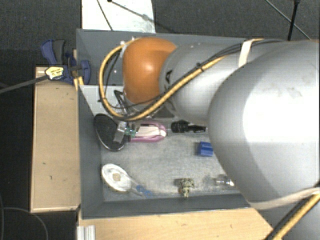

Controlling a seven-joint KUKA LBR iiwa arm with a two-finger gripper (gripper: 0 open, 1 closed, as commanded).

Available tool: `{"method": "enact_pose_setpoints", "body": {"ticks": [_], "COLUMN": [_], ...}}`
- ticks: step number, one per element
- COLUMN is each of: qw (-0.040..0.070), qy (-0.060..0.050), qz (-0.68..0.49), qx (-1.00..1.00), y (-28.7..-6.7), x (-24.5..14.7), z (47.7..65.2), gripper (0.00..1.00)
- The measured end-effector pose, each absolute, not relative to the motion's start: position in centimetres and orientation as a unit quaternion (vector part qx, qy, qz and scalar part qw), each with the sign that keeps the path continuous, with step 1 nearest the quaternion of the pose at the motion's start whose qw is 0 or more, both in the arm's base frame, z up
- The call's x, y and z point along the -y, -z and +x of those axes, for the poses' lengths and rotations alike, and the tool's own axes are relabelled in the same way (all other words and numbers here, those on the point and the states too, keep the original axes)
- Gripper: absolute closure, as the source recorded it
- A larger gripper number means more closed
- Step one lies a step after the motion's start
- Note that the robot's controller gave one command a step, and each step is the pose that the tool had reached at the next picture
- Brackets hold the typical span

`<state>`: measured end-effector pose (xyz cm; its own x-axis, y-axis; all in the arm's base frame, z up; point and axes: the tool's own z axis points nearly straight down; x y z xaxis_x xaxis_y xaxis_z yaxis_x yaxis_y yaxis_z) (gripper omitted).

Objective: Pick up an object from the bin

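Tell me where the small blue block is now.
In the camera view, the small blue block lies on the bin floor, just below the black cylindrical object and right of the pink-and-white object.

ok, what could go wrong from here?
1. The gripper sits low between the black disc and the pink thing, which lie close together. It may catch both, or shove one aside.
2. The disc lies near the bin's left wall. A push could jam it there, or the gripper could hit the wall.
3. The orange cover overhangs the gripper, so a grasp is hard to check from this camera.
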<state>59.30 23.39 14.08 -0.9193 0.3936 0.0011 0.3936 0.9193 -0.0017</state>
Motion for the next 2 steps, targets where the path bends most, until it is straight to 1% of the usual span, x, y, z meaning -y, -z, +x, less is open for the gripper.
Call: {"method": "enact_pose_setpoints", "body": {"ticks": [1, 2], "qw": [0.000, 0.002], "qy": [0.000, -0.002], "qz": [-0.199, -0.239], "qx": [0.980, 0.971], "y": [-14.2, -6.6], "x": [-23.5, -24.4], "z": [59.3, 58.6], "gripper": [0.00, 0.00]}}
